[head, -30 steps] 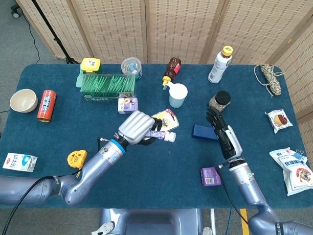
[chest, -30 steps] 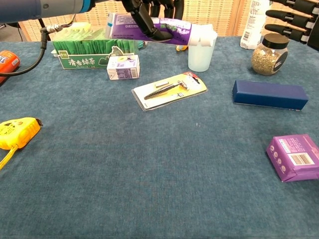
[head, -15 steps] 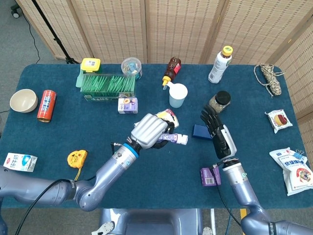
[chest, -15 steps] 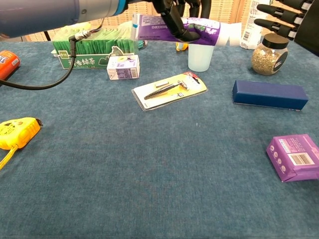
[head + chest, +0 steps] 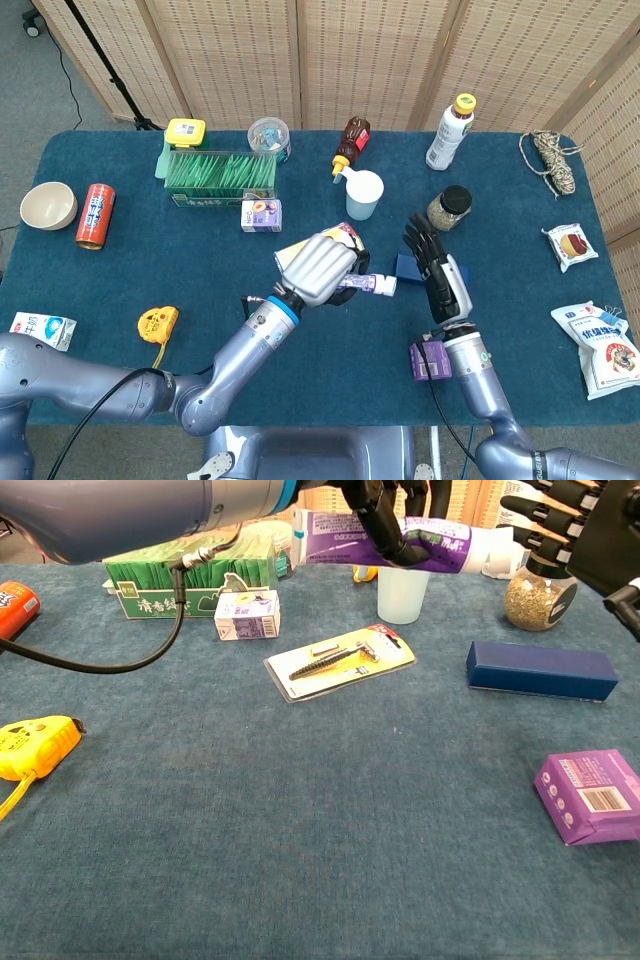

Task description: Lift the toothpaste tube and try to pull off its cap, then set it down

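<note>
Up off the table, the toothpaste tube (image 5: 352,284) lies level in the left hand (image 5: 318,270), whose fingers wrap around its purple body; its white cap (image 5: 385,286) points toward 3 o'clock. The right hand (image 5: 433,270) holds nothing, its fingers spread and stretched toward the far side, past the cap, their tips near it but apart from it in the head view.

Among the containers, a white cup (image 5: 364,194) stands upright at about 12 o'clock from the tube, and whether anything is in it cannot be told. A glass jar (image 5: 449,208) with a black lid, at 2 o'clock, holds something brownish and grainy. A green carton (image 5: 220,175) at 10 o'clock is packed with green sachets standing on edge. A round clear tub (image 5: 269,137) sits behind it, contents unclear. A cream bowl (image 5: 48,205) rests at the far 9 o'clock edge beside a red can (image 5: 95,215) lying on its side. A brown sauce bottle (image 5: 351,142) and a white drink bottle (image 5: 450,131) with a yellow cap sit along the far side.

Under all this is a table (image 5: 150,270) covered in dark blue cloth. A blister-packed razor (image 5: 340,658) lies below the left hand, a dark blue box (image 5: 540,669) beside the right hand, and a purple box (image 5: 590,795) at 5 o'clock. A yellow tape measure (image 5: 157,324) lies at 8 o'clock. Woven folding screens (image 5: 300,55) stand behind the table on grey carpet.
</note>
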You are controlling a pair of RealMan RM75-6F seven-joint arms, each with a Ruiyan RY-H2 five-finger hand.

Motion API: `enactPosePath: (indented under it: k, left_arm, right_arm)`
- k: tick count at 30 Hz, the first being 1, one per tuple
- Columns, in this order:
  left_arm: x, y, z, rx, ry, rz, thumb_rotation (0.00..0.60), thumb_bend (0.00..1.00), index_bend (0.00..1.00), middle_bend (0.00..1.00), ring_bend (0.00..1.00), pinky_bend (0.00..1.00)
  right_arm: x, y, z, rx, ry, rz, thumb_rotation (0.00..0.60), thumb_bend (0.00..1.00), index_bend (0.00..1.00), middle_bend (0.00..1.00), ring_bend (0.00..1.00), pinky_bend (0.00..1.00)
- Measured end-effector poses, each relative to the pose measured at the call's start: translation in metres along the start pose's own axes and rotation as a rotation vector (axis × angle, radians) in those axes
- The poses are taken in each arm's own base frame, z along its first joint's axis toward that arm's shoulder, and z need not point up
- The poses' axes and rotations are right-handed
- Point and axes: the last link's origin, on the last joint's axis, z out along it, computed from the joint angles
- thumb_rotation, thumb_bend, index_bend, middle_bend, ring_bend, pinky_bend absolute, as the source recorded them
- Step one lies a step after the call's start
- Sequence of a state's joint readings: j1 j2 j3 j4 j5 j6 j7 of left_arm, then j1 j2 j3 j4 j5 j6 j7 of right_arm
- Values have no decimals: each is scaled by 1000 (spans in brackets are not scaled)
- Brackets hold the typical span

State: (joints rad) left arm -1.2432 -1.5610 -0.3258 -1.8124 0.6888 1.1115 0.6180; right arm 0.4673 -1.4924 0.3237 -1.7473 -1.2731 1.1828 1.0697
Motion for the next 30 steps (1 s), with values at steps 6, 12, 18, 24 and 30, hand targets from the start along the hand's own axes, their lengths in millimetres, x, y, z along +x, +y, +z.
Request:
enactPosePath:
  k: [6,12,18,24,30]
  left_arm:
    - [-1,0,1,12,2,2,600,448,724,634,592,562]
    - [-1,-1,2,20,7,5,600,448,724,634,592,562]
    - [-2,-3,2,31,10,7,600,449,724,634,592,562]
    - [-2,-6,2,38,12,5,600,448,724,634,592,562]
    - [-3,-7,2,41,14,5,600,448,724,635,593,562]
  right_arm:
    - [-10,4,7,14,33,-5,164,0,0,0,0,0]
    - [-20,7,14,29,50,-11,158,0,0,0,0,0]
    - [-31,10,19,38,55,-18,156,0,0,0,0,0]
    - [-41,14,23,33,47,-9,155,0,0,0,0,0]
    - [-49,17,25,31,43,2,153,0,0,0,0,0]
